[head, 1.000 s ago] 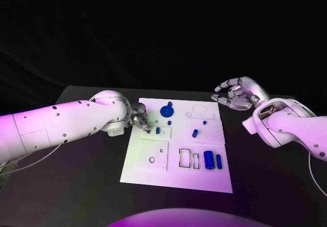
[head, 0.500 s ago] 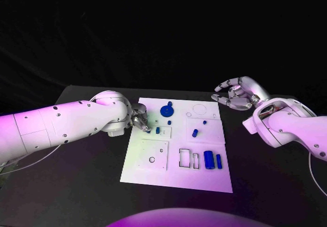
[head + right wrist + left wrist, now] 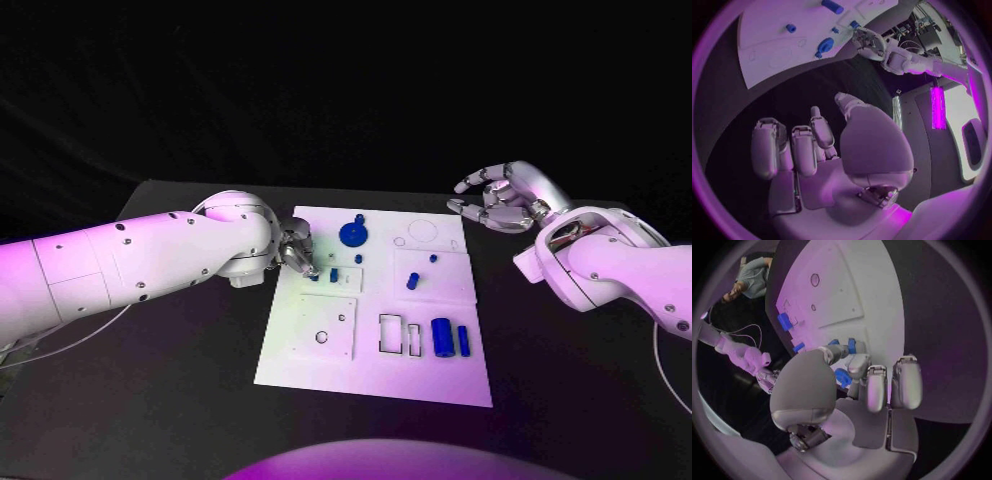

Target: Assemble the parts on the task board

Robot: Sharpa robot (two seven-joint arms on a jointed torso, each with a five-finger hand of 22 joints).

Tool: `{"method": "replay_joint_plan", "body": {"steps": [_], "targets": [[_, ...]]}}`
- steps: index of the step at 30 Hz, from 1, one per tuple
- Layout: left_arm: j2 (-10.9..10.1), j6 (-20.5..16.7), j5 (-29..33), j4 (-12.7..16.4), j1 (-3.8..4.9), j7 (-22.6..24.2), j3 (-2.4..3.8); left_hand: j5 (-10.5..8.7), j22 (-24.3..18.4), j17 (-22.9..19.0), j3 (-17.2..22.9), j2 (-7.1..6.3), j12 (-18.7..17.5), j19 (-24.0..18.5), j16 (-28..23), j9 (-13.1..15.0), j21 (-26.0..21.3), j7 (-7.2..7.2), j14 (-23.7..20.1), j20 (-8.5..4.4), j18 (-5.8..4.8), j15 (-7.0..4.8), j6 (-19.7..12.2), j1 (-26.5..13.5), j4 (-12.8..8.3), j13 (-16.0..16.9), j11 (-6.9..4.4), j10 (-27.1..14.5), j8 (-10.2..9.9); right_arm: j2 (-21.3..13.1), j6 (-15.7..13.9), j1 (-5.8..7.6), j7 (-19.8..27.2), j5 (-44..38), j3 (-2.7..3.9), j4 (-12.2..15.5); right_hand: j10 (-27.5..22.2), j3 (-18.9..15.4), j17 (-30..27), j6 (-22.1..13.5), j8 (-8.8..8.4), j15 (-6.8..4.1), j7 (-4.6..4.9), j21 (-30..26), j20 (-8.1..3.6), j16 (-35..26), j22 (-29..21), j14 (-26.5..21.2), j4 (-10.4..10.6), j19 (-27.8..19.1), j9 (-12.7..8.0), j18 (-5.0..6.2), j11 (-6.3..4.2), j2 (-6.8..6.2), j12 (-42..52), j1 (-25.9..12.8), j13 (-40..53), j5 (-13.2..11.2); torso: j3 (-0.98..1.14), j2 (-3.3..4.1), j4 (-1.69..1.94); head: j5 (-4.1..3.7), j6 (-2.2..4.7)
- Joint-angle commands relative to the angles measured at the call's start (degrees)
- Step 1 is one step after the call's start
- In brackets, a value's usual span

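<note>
- The left hand (image 3: 296,248) is pinching a small blue part (image 3: 842,377) at the task board's (image 3: 372,365) left edge.
- The right hand (image 3: 498,203) is hovering beside the board, fingers curled, holding nothing.

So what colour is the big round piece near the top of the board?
Blue. The round part shows best in the head view.

From my station, the left hand (image 3: 296,247) covers the task board's (image 3: 378,360) left edge — its fingertips hide whatever small blue part (image 3: 842,377) they meet. I cannot tell if that piece is gripped or merely touched. The board's far parts (image 3: 825,45) are in plain view.
</note>
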Motion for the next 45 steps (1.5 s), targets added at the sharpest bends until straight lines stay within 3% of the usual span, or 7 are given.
{"method": "replay_joint_plan", "body": {"steps": [1,7,23,32,45], "targets": [[0.4,1.1,0.3,-0.2,-0.29,-0.2,-0.12,-0.19,0.9,13.4,4.1,-0.59,0.3,0.4,0.3,0.3,0.2,-1.41,5.6,-0.24,-0.27,-0.57,0.8,-2.0,-4.2,0.1,-0.22,0.6,0.4,0.0,0.4,-0.03,0.5,-0.3,0.01,0.1,0.0,0.0,3.2,-0.3,0.27,-0.43,-0.01,-0.2,-0.32,-0.2,6.3,3.3,0.4,-0.2,0.1,0.52,-0.43,0.33,-0.2,0.4,0.0,0.3,0.01,0.01,-0.01,-0.06,-0.06],[0.6,1.4,0.4,-0.6,-0.39,-0.2,-0.13,-0.17,1.1,13.5,0.7,-1.23,0.5,0.5,0.3,0.2,0.3,-1.79,5.6,-0.49,-0.31,-0.83,1.2,-4.5,-2.0,0.3,-0.5,0.7,0.6,-0.1,0.3,-0.03,0.5,-0.3,0.01,0.2,0.0,-0.1,3.2,-0.3,0.28,-0.43,-0.01,-0.2,-0.32,-0.2,6.3,3.3,0.5,-0.2,0.1,0.51,-0.43,0.33,-0.2,0.4,0.0,0.4,-0.01,-0.03,0.0,-0.12,-0.18],[0.6,2.6,0.4,-1.1,-0.42,-0.3,-0.13,-0.13,1.3,13.9,-1.5,-1.53,0.9,0.7,0.5,-0.1,0.4,-2.06,5.7,-0.7,-0.37,-1.03,1.8,-5.4,-0.6,0.8,-0.72,0.9,0.8,-0.2,0.2,-0.03,0.5,-0.3,0.01,0.2,-0.1,-0.3,3.2,-0.3,0.32,-0.43,-0.01,-0.3,-0.33,-0.2,6.3,3.3,0.7,-0.2,0.1,0.53,-0.42,0.31,-0.3,0.1,-0.1,0.4,-0.04,-0.04,0.01,-0.13,-0.33],[0.7,2.6,0.4,-1.2,-0.42,-0.3,-0.14,-0.12,1.7,14.2,-5.2,-2.18,1.3,0.9,0.6,-0.4,0.5,-2.19,5.8,-0.83,-0.44,-1.13,2.5,-7.3,1.9,1.2,-0.83,1.1,0.8,-0.2,0.0,-0.03,0.6,-0.3,0.01,0.1,-0.1,-0.6,3.2,-0.4,0.39,-0.42,-0.01,-0.3,-0.33,-0.2,6.3,3.3,1.0,-0.2,0.1,0.52,-0.41,0.38,-0.3,-0.3,-0.1,0.4,-0.02,-0.03,-0.01,-0.15,-0.39],[0.5,2.9,0.2,-1.3,-0.42,-0.2,-0.14,-0.05,1.7,14.4,-8.2,-2.55,1.4,0.9,0.7,-0.8,0.5,-2.26,5.9,-0.91,-0.46,-1.19,2.9,-7.9,3.7,1.3,-0.88,1.2,0.8,-0.3,-0.1,-0.03,0.6,-0.3,0.01,0.1,0.0,-0.8,3.2,-0.4,0.42,-0.42,-0.02,-0.3,-0.33,-0.2,6.3,3.3,1.1,-0.2,0.1,0.53,-0.4,0.42,-0.3,-0.5,-0.1,0.4,-0.03,-0.03,0.02,-0.18,-0.31]]}}
